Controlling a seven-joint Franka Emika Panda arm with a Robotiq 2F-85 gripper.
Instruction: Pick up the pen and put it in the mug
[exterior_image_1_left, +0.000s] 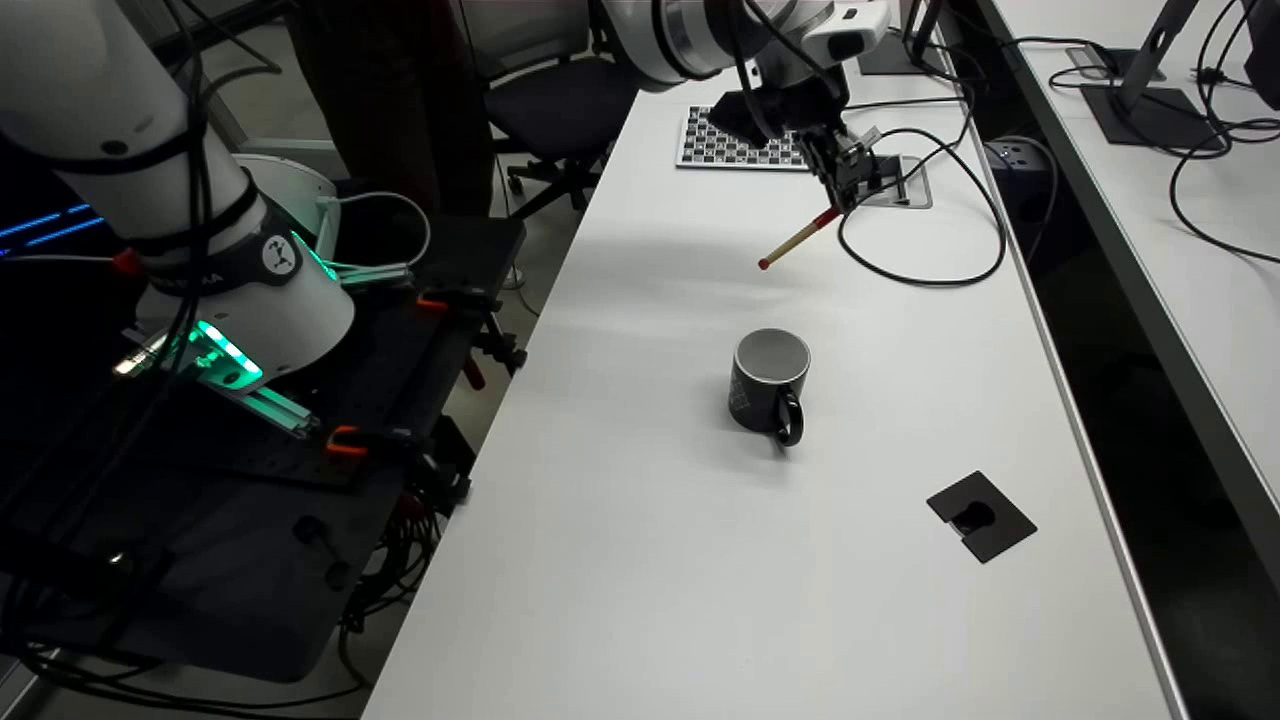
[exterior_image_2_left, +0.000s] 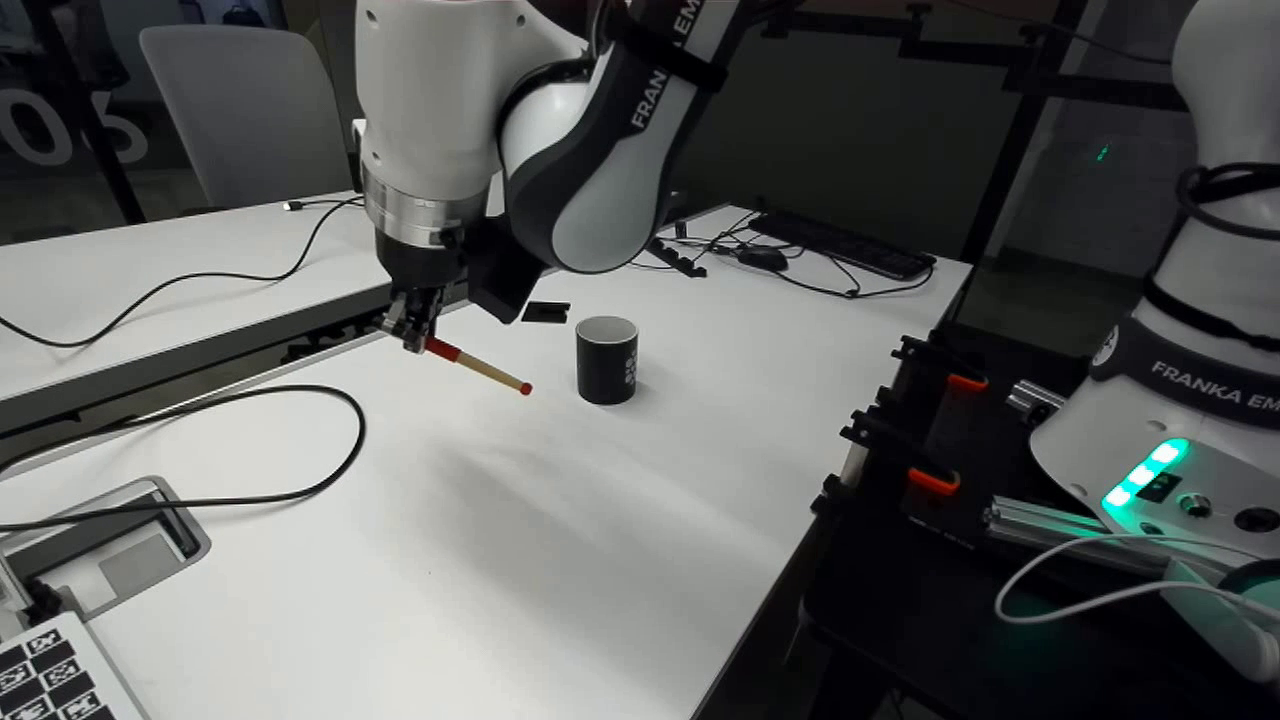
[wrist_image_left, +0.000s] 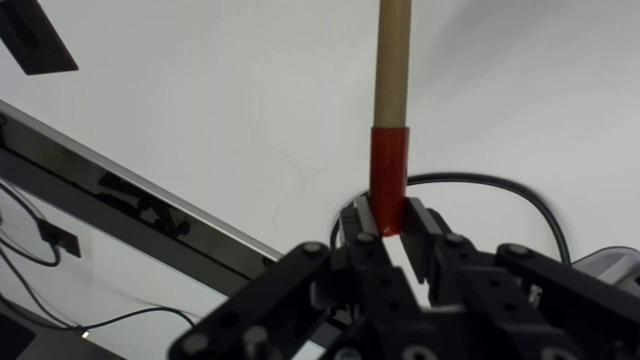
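The pen (exterior_image_1_left: 795, 243) has a tan body, a long red sleeve at the held end and a small red tip at the free end. It also shows in an exterior view (exterior_image_2_left: 485, 370) and in the wrist view (wrist_image_left: 392, 75). My gripper (wrist_image_left: 387, 215) is shut on its red end and holds it above the table, the free tip slanting slightly down. The gripper shows in both exterior views (exterior_image_1_left: 843, 195) (exterior_image_2_left: 415, 335). The dark mug (exterior_image_1_left: 752, 402) stands upright on the table, apart from the pen. It shows in an exterior view (exterior_image_2_left: 605, 368); it is out of the wrist view.
A flat black square plate (exterior_image_1_left: 990, 520) lies on the white table beyond the mug. A black cable (exterior_image_1_left: 925, 284) loops on the table near the gripper. A black-and-white checkered board (exterior_image_1_left: 735, 145) and a table socket box (exterior_image_2_left: 150, 560) are at one end. The table edge (exterior_image_1_left: 1070, 400) borders a gap.
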